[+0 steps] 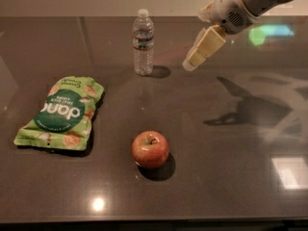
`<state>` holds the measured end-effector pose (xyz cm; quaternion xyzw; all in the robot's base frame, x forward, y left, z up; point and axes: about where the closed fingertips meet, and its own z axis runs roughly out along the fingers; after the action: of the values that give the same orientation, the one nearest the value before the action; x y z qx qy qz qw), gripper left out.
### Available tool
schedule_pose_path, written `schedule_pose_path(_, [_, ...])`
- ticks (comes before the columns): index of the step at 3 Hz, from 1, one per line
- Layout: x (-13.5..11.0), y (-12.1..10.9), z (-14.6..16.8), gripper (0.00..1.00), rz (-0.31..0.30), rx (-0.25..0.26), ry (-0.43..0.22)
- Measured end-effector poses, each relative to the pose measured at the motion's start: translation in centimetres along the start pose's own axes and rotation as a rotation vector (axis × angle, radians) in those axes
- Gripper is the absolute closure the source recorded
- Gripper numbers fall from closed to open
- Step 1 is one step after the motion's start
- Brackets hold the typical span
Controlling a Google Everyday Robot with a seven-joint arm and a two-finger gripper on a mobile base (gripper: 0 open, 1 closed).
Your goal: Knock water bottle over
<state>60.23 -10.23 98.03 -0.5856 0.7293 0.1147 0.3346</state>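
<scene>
- The bottle [143, 42] stands upright near the table's [231, 177] far edge, cap on.
- The gripper [190, 64] hangs above the table to the right of the bottle, tilted down-left toward it and not touching it.
- The gripper is apart.
- A red apple [150, 149] sits nearer the front.
- A green bag [61, 112] lies flat at the left.
</scene>
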Motion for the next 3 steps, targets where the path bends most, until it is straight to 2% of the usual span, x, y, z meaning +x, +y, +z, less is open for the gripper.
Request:
schedule_pose_path(2, [-4.5, -2.5, 6.9, 0.00, 0.035, -0.031, -0.172])
schedule_pose_path(3, [-5.9, -4.0, 9.1, 0.00, 0.052, -0.026, -0.226])
